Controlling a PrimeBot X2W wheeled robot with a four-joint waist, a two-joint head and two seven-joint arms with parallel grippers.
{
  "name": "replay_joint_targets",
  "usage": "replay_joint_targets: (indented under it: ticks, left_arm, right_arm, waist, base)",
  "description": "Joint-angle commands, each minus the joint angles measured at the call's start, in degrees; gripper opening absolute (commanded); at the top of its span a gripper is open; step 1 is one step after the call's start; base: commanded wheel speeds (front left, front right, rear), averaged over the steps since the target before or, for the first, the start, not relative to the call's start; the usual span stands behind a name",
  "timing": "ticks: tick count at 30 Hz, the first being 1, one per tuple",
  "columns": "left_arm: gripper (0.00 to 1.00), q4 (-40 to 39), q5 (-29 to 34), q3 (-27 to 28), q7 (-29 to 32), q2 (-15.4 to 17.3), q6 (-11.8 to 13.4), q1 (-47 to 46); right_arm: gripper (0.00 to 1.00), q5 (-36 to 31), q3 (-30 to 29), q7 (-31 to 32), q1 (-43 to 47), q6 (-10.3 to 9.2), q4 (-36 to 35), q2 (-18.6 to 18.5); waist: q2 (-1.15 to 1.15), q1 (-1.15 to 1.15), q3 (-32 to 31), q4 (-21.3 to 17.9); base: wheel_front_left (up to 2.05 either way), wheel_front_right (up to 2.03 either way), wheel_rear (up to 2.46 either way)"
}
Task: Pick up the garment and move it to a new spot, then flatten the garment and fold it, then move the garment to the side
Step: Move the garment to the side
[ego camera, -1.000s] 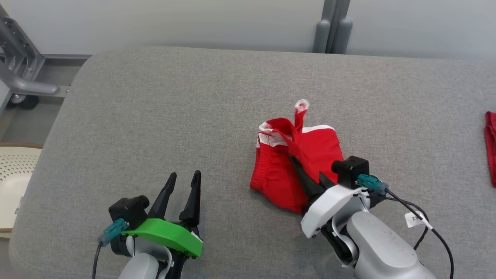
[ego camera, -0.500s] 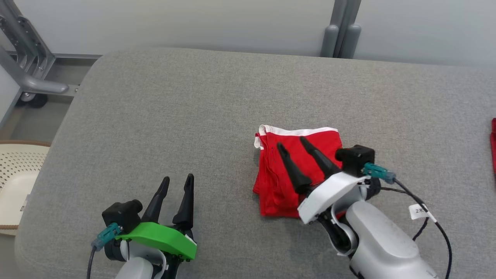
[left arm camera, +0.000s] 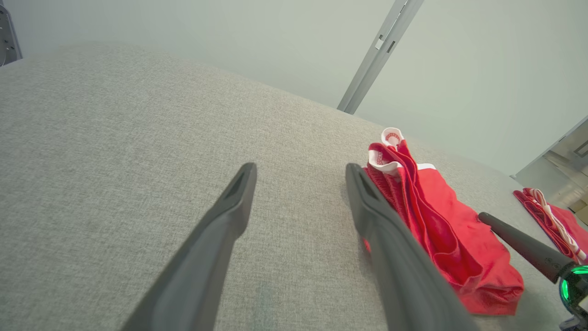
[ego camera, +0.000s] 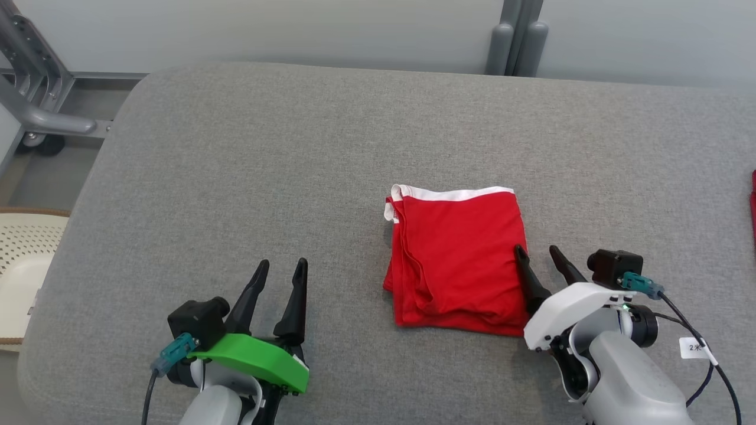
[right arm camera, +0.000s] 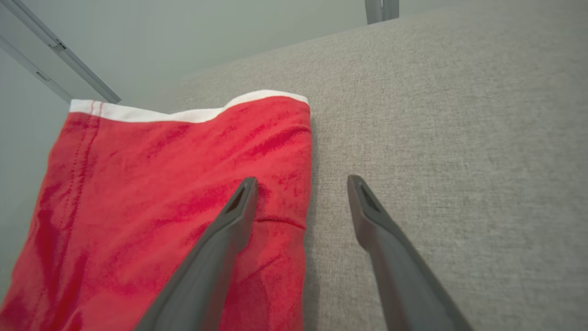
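The red garment point(ego camera: 455, 260) with a white band lies folded in a flat rectangle on the grey padded table point(ego camera: 236, 177), right of centre. My right gripper point(ego camera: 537, 249) is open just off the garment's near right edge, holding nothing. In the right wrist view its left finger hangs over the garment point(right arm camera: 161, 184) edge and its right finger over bare table, with the right gripper point(right arm camera: 302, 183) empty. My left gripper point(ego camera: 282, 262) stands open at the near left, well clear of the cloth. The left wrist view has the left gripper point(left arm camera: 299, 170) over bare table and the garment point(left arm camera: 436, 230) to its right.
A second red cloth point(ego camera: 753, 206) lies at the table's right edge, also seen as a red cloth point(left arm camera: 546, 216) from the left wrist. A cream perforated basket point(ego camera: 23, 265) stands off the table's left side, a grey metal frame point(ego camera: 35, 118) behind it. Grey posts point(ego camera: 514, 35) rise at the back.
My right gripper opened, let go of the garment and drew back toward the near right. The garment settled from a raised bunch into a flat fold. The left arm stayed put.
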Motion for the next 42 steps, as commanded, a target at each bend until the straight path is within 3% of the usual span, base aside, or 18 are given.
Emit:
replay_joint_targets:
  ticks: [1, 10, 11, 12, 13, 22, 42]
  left_arm:
    - [1.0, -0.29, 0.31, -0.17, -0.15, -0.01, 0.16, -0.9]
    - [1.0, -0.09, 0.48, -1.45, -0.15, 0.21, 0.16, -1.55]
    - [1.0, -0.14, 0.57, -1.5, -0.15, 0.22, 0.16, -1.59]
    - [1.0, -0.18, 0.6, -1.53, -0.15, 0.21, 0.16, -1.59]
    - [1.0, -0.24, 0.66, -1.56, -0.15, 0.18, 0.16, -1.52]
    - [1.0, -0.88, 2.09, -0.8, -0.15, 0.9, 0.16, -0.87]
    - [1.0, -0.89, 4.33, -0.72, -0.08, 2.39, 0.15, -4.31]
  right_arm:
    - [1.0, 0.72, 0.24, -0.14, -0.41, -0.01, 1.74, 0.21]
    - [1.0, 6.14, 4.06, 0.3, -2.92, -0.01, 9.57, 1.1]
    - [0.9, 6.66, 4.74, 0.3, -3.1, -0.01, 10.02, 1.14]
    - [0.25, 7.23, 5.45, 0.27, -3.25, -0.01, 10.29, 1.21]
    - [0.0, 7.57, 6.09, 0.21, -3.42, -0.01, 10.2, 1.26]
    - [0.0, 6.49, 5.06, -0.09, -3.86, -0.01, 6.32, -0.79]
    - [0.0, 7.05, 5.89, -0.13, -2.29, -0.01, 2.31, 0.56]
  waist:
    - [0.0, 0.0, 0.45, 0.69]
    - [0.0, 0.0, 0.86, 2.66]
    - [0.0, 0.0, 0.84, 2.77]
    - [0.0, 0.0, 0.78, 2.84]
    - [0.0, 0.0, 0.69, 2.82]
    - [0.0, 0.0, -0.42, -1.96]
    - [0.0, 0.0, 2.44, -31.02]
  base:
    - [0.0, 0.0, 0.0]
    - [0.0, 0.0, 0.0]
    - [0.0, 0.0, 0.0]
    - [0.0, 0.0, 0.0]
    - [0.0, 0.0, 0.0]
    - [0.0, 0.0, 0.0]
    - [0.0, 0.0, 0.0]
